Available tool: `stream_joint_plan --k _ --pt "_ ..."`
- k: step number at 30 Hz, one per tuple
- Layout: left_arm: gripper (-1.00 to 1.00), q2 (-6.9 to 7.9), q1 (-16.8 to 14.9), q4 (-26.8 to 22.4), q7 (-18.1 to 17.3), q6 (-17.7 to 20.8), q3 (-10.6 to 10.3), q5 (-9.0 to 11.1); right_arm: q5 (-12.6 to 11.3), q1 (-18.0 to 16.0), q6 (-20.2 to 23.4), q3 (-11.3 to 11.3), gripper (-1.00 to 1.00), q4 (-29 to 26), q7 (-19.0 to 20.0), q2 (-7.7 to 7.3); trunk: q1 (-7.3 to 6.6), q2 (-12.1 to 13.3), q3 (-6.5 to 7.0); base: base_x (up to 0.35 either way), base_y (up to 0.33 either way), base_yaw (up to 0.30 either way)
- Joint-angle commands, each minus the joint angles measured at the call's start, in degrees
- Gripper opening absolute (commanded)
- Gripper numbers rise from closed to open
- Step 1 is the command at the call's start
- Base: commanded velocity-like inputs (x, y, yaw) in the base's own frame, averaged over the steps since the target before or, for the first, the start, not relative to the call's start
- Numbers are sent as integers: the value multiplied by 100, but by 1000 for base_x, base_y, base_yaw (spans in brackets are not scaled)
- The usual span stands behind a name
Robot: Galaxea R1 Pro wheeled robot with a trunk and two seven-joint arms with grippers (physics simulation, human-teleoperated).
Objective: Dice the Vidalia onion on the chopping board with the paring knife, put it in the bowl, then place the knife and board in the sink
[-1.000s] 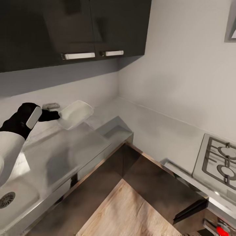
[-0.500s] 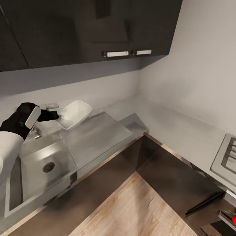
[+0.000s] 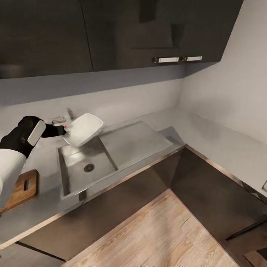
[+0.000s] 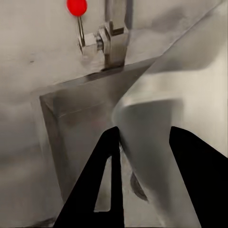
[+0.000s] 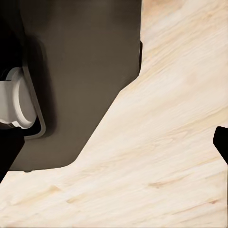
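View has swung left, bringing sink [image 3: 74, 168] and board [image 3: 22, 189] in; left tool [image 3: 63, 129] stays clamped on the tilted bowl [image 3: 84, 128] above the sink.

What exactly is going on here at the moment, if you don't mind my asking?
The robot's left claw is shut on the rim of the white bowl, holding it tilted in the air above the back of the sink, near the tap. The chopping board lies on the countertop beside the sink. The right wrist view faces the wood floor.
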Motion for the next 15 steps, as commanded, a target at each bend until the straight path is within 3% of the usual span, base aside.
stream_joint_plan --k 1,15 --pt "-100 9 -6 -6 53 13 -34 71 -61 -3 -12 50 100 1 -16 3 0 -12 -11 -305 173 282" --pt "-100 15 -6 5 53 13 -34 72 -64 -3 -12 50 100 2 -16 1 0 -12 -11 -303 174 282"
